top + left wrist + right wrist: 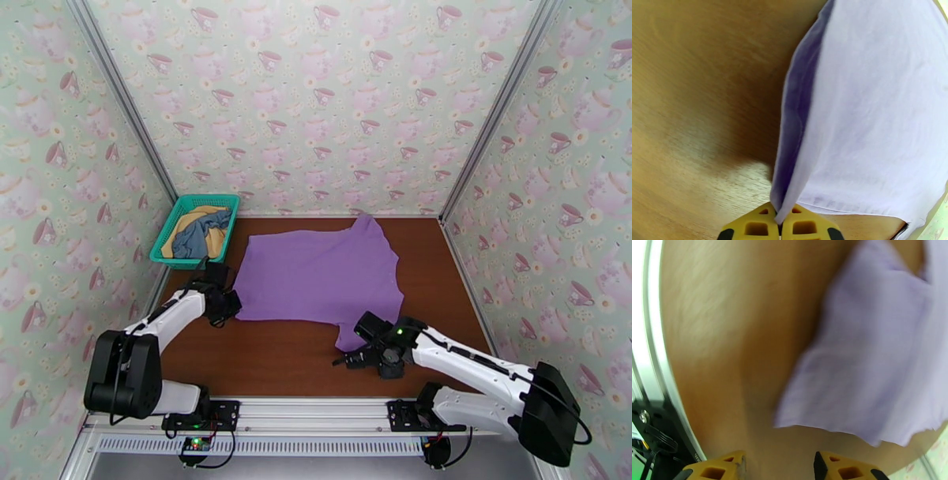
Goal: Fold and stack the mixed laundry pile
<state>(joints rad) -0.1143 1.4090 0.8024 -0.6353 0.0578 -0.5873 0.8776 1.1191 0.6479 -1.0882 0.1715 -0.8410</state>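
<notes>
My left gripper (780,222) pinches the lilac shirt (320,272) by its edge; my right gripper (780,461) gapes empty beside it; the teal basket (167,230) sits just beyond.

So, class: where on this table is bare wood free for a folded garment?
Free: the near strip of table bordered by the lilac shirt, left gripper and right gripper; also the strip right of it. Crowded: the centre, and far-left by the teal basket.
</notes>
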